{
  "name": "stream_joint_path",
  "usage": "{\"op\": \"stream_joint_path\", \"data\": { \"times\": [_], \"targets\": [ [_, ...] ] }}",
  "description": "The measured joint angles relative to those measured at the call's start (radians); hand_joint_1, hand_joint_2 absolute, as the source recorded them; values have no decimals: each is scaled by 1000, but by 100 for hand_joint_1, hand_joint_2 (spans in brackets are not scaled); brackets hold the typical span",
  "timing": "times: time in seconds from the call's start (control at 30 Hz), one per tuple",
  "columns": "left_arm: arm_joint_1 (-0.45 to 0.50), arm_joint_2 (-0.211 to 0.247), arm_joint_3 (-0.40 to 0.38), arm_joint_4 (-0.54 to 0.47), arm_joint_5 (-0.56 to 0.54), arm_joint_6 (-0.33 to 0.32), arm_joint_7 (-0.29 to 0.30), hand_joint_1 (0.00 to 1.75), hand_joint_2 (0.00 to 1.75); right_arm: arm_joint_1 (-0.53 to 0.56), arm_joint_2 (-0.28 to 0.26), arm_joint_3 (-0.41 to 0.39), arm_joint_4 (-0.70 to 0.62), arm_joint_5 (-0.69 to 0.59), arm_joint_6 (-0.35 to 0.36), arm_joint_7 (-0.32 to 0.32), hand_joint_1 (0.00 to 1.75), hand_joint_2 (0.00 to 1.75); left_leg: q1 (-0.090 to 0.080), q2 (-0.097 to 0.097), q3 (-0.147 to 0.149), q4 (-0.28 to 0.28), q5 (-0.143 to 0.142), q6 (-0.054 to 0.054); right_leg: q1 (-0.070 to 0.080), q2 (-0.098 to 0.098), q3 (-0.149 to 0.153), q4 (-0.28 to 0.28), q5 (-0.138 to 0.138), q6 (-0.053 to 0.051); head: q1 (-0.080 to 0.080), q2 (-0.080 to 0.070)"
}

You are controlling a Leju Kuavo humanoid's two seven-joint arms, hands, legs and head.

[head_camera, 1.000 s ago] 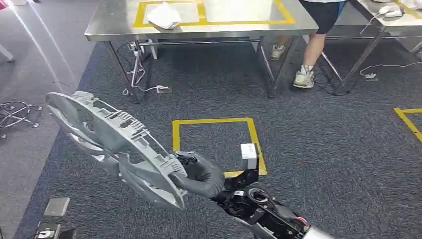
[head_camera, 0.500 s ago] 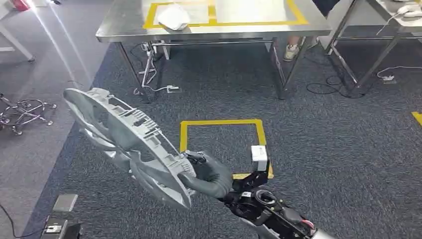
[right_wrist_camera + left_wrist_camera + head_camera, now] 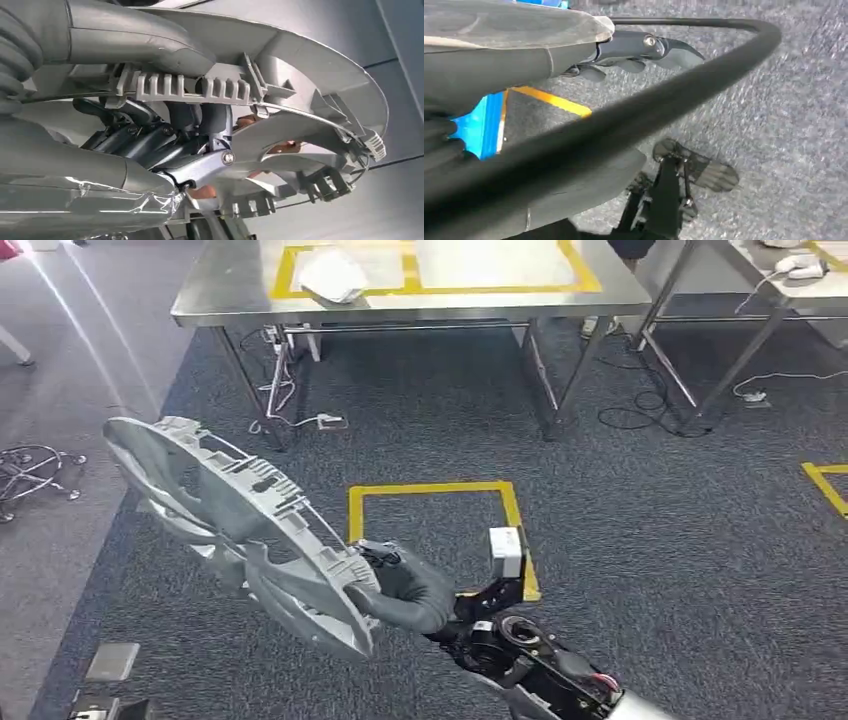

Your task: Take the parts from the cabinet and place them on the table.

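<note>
Transport stage: my right robot hand grips the grey part; table well ahead, placement outstanding; left robot hand empty, fingers apart.

Matt grey plastic part, brushed shiny metal table, rough dark carpet.

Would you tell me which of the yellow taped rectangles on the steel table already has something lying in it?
The left rectangle: a white part lies there, while the right rectangle on the steel table holds nothing.

right robot hand: grey ribbed cover | dark fingers | silver screw
</note>
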Motion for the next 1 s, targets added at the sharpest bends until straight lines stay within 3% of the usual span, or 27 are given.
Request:
{"op": "stream_joint_path", "data": {
  "times": [0.07,0.1,0.13,0.17,0.2,0.27,0.33,0.37,0.4,0.47,0.5,0.57,0.6,0.63,0.67,0.7,0.77,0.8,0.83,0.93,0.97,1.0],
  "targets": [
    [0,0,0,0,-3,0,0,0,175,1,0,-1,0,0,0,-1,175,175,-1,1,8,0,-7,7,-4,0,-90,176,-67,7,12,0],
    [0,0,0,0,-4,0,0,0,175,3,-1,-1,0,0,-1,-1,175,175,-2,0,12,0,-11,8,-4,0,-135,253,-87,9,14,0],
    [0,0,0,0,-4,0,0,0,175,6,-2,-1,0,0,-2,0,175,175,-2,-1,19,0,-16,7,-5,0,-163,285,-79,10,18,0],
    [1,0,0,0,-4,0,0,0,175,8,-3,-1,0,0,-3,0,175,175,-2,-3,27,0,-21,7,-6,0,-162,263,-47,9,20,0],
    [2,-1,0,0,-4,-1,0,0,175,9,-5,-1,0,0,-4,1,175,175,-2,-6,36,0,-28,4,-6,0,-142,201,3,6,25,0],
    [2,-3,0,0,-4,-1,0,0,175,8,-5,-1,0,0,-4,2,175,175,-2,-8,58,0,-42,-2,-5,1,-69,7,122,-7,38,0],
    [-1,-3,0,0,-4,-1,0,0,175,7,-5,-1,-1,0,-3,2,175,175,-8,-10,56,2,-48,-12,4,4,-39,-39,107,-17,38,0],
    [-1,-3,0,0,-4,-1,0,0,175,7,-5,0,-1,0,-3,3,175,175,-6,-8,51,0,-48,-17,6,4,-38,-45,95,-23,44,0],
    [0,-3,0,0,-4,-1,0,0,175,8,-5,0,-1,-1,-3,3,175,175,-6,-6,52,-5,-47,-23,8,7,-40,-45,95,-25,38,0],
    [-1,-2,0,0,-3,-1,0,0,175,9,-5,-1,-1,-1,-3,4,175,175,-2,-4,60,0,-60,-34,-5,7,-19,-68,97,-34,37,0],
    [-2,-2,0,0,-3,-1,0,0,175,9,-5,-1,-1,-2,-3,3,175,175,-3,-3,44,41,-78,-36,-4,6,-11,-75,95,-39,27,0],
    [-4,-2,0,0,-4,-1,0,0,175,7,-5,-1,-1,-2,-3,1,175,175,-3,-3,-52,207,-143,-40,-3,2,-6,-76,90,-47,11,0],
    [-2,-2,0,0,-4,-1,0,0,175,8,-5,0,-1,-2,-2,1,175,175,-3,-3,-99,281,-162,-42,-2,2,-2,-76,84,-51,7,0],
    [2,-2,0,0,-3,-1,0,0,175,9,-5,-1,-1,-3,-2,0,175,175,-2,-3,-134,323,-158,-44,-2,3,4,-75,78,-51,2,0],
    [4,-2,0,0,-4,-1,0,0,175,11,-5,-1,-1,-3,-2,1,175,175,-1,-3,-141,309,-124,-45,-2,5,13,-75,71,-50,-5,0],
    [4,-1,0,0,-4,-1,0,0,175,12,-5,0,0,-3,-3,2,175,175,0,-3,-124,250,-75,-45,-3,6,23,-75,64,-48,-10,0],
    [3,2,0,0,-5,0,0,0,175,13,-5,0,0,-3,-3,1,175,175,1,0,-58,75,28,-42,-3,6,45,-75,47,-41,-22,0],
    [4,2,0,0,-5,1,0,0,175,12,-5,0,0,-3,-2,0,175,175,-1,5,-38,25,33,-39,3,6,38,-74,37,-34,-26,0],
    [2,3,0,0,-6,1,0,0,175,12,-5,-1,-1,-3,-2,-1,175,175,-5,2,-26,8,17,-30,7,8,40,-72,26,-28,-30,0],
    [1,2,0,0,-9,1,0,0,175,12,-5,-1,-1,-4,-2,-2,175,175,-5,-1,-14,6,2,-9,7,8,72,-74,23,-14,-18,0],
    [2,1,0,0,-10,-1,0,0,175,12,-5,-2,-1,-4,-3,-2,175,175,-1,-2,1,3,-2,-3,3,6,65,-68,11,-10,-16,0],
    [4,2,0,0,-11,-1,0,0,175,12,-5,-2,-1,-4,-4,-3,175,175,-2,-2,15,2,-10,5,1,5,55,-24,-6,-5,-12,0]
  ]
}}
